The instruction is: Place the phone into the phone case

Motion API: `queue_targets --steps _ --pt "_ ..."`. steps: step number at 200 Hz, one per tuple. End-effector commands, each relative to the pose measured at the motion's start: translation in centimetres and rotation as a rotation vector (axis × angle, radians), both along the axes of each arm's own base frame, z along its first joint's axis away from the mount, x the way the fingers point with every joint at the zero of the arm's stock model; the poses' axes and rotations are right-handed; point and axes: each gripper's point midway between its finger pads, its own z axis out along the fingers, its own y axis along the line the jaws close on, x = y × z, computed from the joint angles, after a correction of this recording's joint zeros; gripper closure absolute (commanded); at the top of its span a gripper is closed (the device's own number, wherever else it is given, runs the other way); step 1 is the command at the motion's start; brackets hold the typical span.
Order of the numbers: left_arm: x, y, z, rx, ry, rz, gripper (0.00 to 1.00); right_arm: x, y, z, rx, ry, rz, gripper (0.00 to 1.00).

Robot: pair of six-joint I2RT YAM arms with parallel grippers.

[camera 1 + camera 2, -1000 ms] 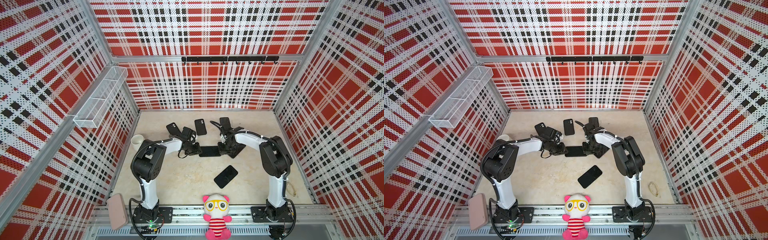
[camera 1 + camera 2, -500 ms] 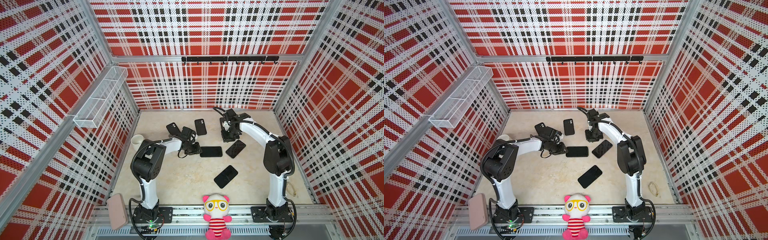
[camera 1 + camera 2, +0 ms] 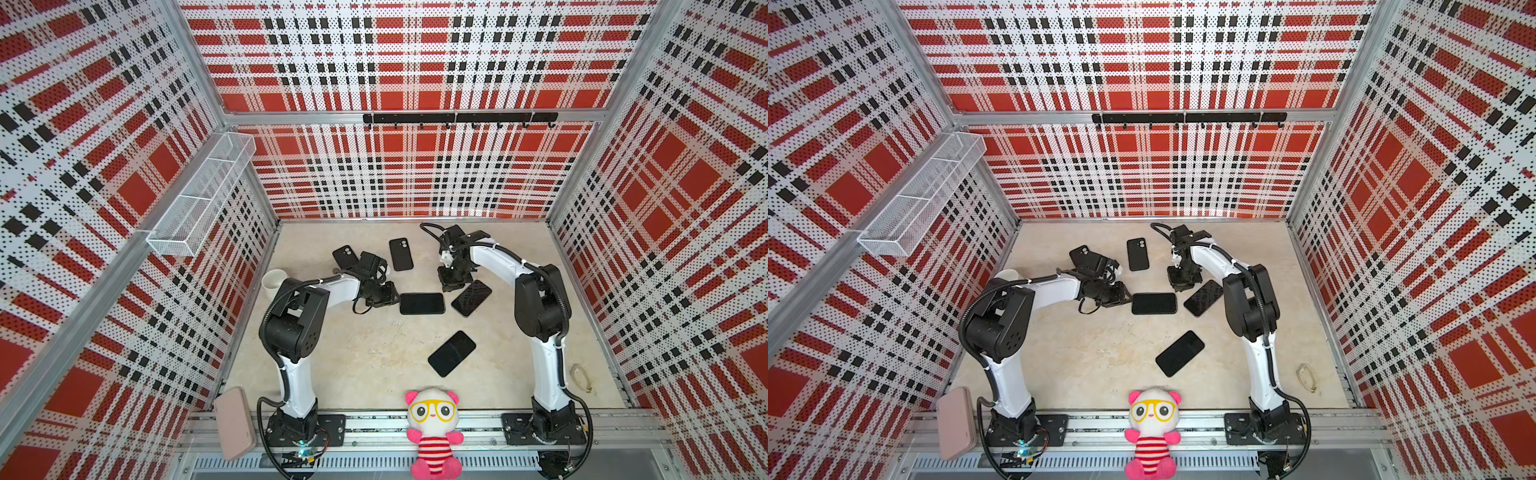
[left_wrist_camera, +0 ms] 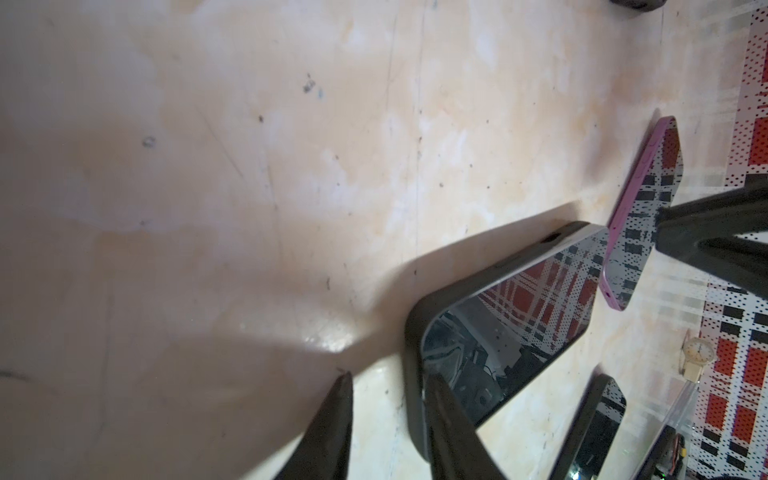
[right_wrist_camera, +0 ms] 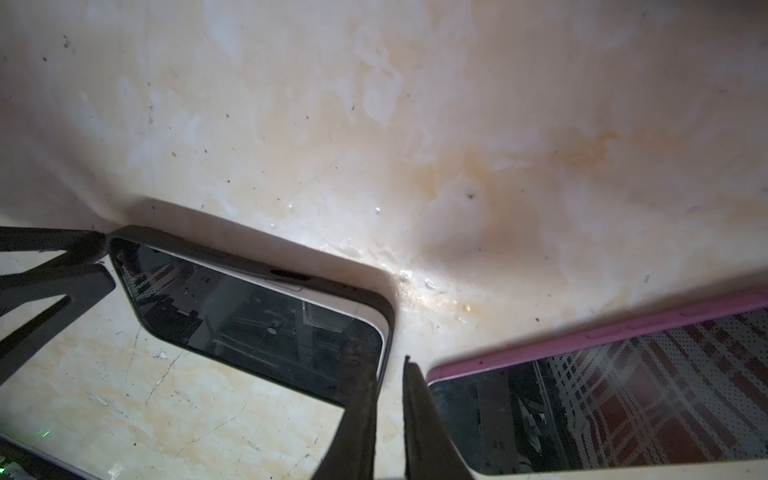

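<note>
Left end effector (image 4: 390, 378), jaws part open and grasping nothing, straddles one short end of the case (image 4: 412, 353); the right end effector (image 5: 388, 370), nearly clenched and empty, stands over the opposite end's corner. We find the phone (image 3: 422, 303) already lying inside the case at mid bench (image 3: 353, 353). A pale strip of phone edge shows at that corner, so we judge that pressing it flush is left.
</note>
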Motion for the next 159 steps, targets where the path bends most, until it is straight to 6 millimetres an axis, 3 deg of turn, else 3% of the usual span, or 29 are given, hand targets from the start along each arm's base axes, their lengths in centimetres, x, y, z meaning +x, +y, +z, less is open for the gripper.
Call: queue_targets --steps 1,97,159 --pt "0.4 -0.3 -0.2 0.006 -0.014 -0.004 0.66 -0.6 0.3 -1.9 0.005 0.037 0.026 0.84" --pt "-0.1 -1.5 -0.5 -0.004 -0.004 -0.029 0.68 -1.8 0.2 -5.6 -0.020 0.111 0.033 0.89" --pt "-0.9 -2.7 -1.6 0.005 0.019 -0.058 0.69 -7.9 -1.6 -10.6 -0.185 0.310 0.034 0.90"
